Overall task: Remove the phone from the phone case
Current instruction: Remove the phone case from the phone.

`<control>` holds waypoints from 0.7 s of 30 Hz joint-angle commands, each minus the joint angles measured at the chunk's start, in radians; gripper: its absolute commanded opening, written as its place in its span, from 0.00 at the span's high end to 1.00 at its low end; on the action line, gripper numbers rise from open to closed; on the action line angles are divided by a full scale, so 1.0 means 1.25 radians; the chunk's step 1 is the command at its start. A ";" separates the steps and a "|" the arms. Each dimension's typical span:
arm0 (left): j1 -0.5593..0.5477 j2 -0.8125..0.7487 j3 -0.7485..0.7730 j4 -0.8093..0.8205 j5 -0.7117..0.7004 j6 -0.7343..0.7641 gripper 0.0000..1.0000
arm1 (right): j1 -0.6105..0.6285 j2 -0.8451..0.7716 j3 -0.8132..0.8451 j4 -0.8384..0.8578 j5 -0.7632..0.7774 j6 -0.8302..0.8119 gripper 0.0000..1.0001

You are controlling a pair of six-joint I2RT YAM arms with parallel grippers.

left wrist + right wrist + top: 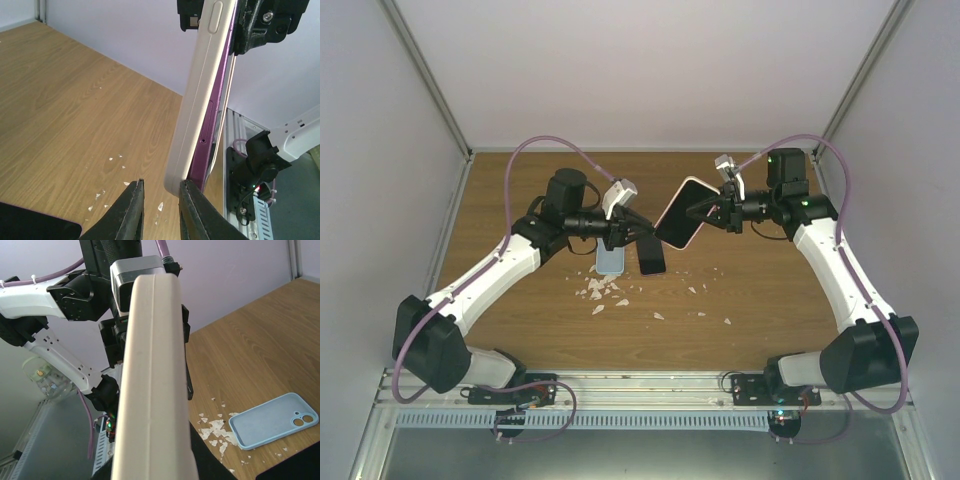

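Note:
A purple phone (216, 117) sits in a cream case (682, 212), held tilted in the air above the table. My right gripper (715, 212) is shut on its upper end, with one black finger on each side. The case's edge (150, 380) fills the right wrist view and hides most of my fingers. My left gripper (162, 186) is open at the case's lower corner (176, 180). Its right fingertip (187, 187) touches the seam between case and phone, and its left fingertip stands clear.
An empty light blue case (610, 258) and a black phone (652, 254) lie on the wooden table below the left gripper. White flakes (605, 290) are scattered in front of them. Grey walls close in the back and both sides.

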 commanded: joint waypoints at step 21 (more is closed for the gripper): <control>0.050 -0.002 -0.021 0.089 0.104 -0.063 0.75 | 0.022 -0.032 0.010 -0.063 -0.304 -0.034 1.00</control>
